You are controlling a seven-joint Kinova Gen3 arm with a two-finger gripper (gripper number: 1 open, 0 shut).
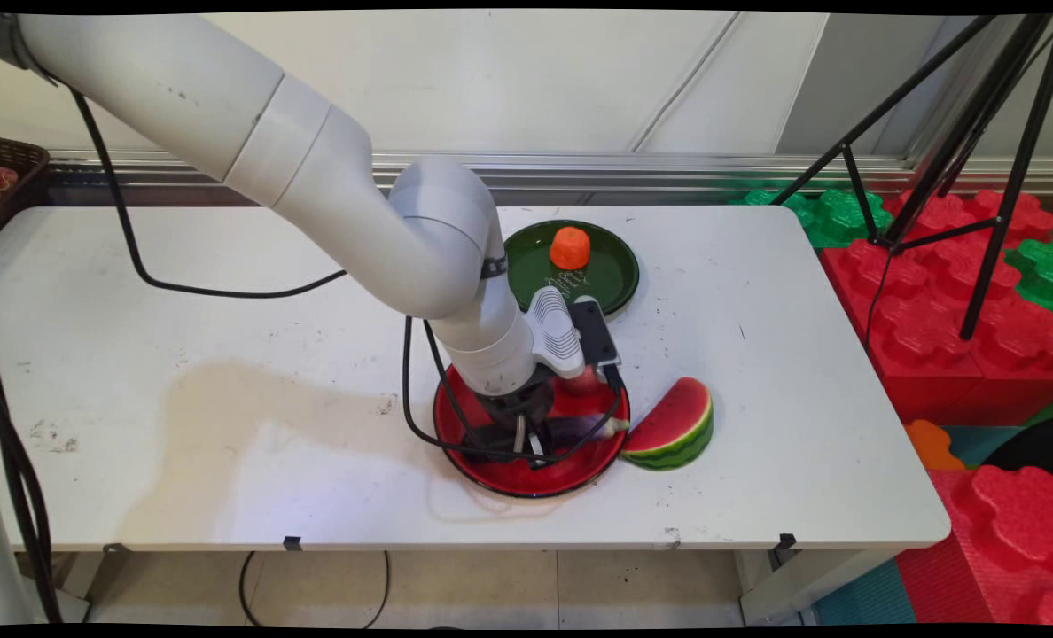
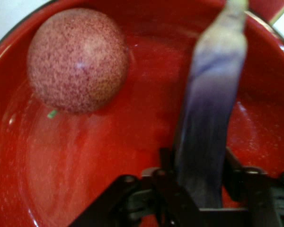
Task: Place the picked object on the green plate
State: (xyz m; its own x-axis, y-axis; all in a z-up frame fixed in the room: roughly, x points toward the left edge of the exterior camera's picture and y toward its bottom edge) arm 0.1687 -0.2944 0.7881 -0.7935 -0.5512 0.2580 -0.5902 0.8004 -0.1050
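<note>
My gripper is down inside a red plate near the table's front edge. Its jaws are shut on the dark end of a purple eggplant, which lies in the plate and points right toward the rim. In the hand view the eggplant runs up from between the two black fingers, over the red plate. A speckled red ball rests in the same plate beside the eggplant, apart from it; the main view shows this ball partly hidden behind my wrist.
A watermelon slice lies on the table touching the red plate's right side. Behind it sits a green plate with an orange piece on it. Black cables hang over the red plate. A tripod stands right of the table.
</note>
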